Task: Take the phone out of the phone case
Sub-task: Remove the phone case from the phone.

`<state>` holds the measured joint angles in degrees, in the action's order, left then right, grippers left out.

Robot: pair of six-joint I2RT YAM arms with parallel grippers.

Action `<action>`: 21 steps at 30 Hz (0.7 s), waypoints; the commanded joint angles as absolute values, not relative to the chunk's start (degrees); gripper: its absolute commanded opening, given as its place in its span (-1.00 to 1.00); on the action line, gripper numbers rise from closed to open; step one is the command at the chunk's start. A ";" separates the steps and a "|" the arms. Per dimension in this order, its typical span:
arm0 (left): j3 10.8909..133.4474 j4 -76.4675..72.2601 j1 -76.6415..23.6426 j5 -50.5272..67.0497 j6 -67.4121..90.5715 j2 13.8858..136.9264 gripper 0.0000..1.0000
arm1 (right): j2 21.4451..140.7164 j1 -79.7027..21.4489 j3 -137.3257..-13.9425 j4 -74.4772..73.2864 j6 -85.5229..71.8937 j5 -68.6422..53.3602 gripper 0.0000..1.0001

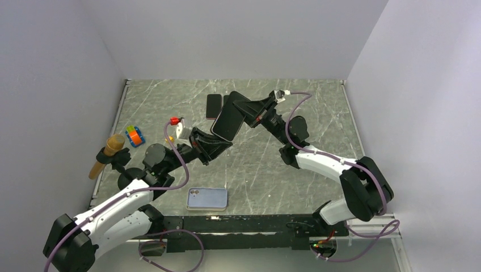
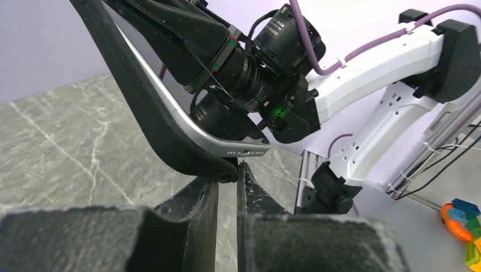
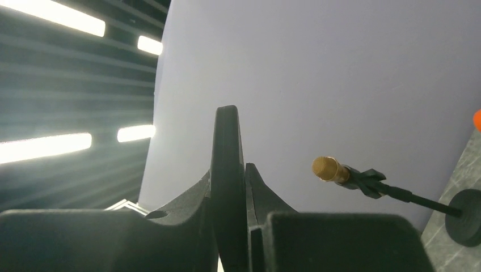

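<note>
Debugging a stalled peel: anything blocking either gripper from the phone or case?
Nothing visible. Both already grip it in mid-air: the left gripper pinches the case lip, which is pulled off the phone corner, and the right gripper is clamped on the other end.

The left gripper (image 2: 237,170) pinches the bottom lip of the black phone case (image 2: 142,107), jaws almost together. The phone (image 2: 232,148), its silver edge and ports showing, stands clear of the case at that corner. Behind, the white right arm (image 2: 368,85) rises above the marble table (image 2: 68,147), with a colourful toy (image 2: 462,226) at lower right.
</note>
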<state>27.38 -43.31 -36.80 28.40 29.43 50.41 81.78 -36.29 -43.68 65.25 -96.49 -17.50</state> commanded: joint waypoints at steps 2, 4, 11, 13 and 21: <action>26.47 -40.68 -34.47 14.19 25.18 52.89 -1.00 | 78.77 -37.91 -42.93 77.16 -110.29 -25.24 -1.00; 27.12 -39.05 -34.42 14.93 25.73 53.17 -1.00 | 77.65 -37.38 -43.10 74.94 -108.02 -25.39 -1.00; 28.58 -32.57 -34.43 24.03 27.26 48.96 -0.85 | 76.46 -32.92 -41.11 73.69 -101.62 -24.43 -1.00; 29.48 -27.90 -34.41 26.52 28.41 46.82 -0.40 | 75.11 -30.94 -41.25 70.74 -98.08 -24.65 -1.00; 37.09 -14.58 -34.37 36.68 34.80 39.74 0.42 | 72.71 -25.55 -42.59 62.73 -89.81 -27.35 -1.00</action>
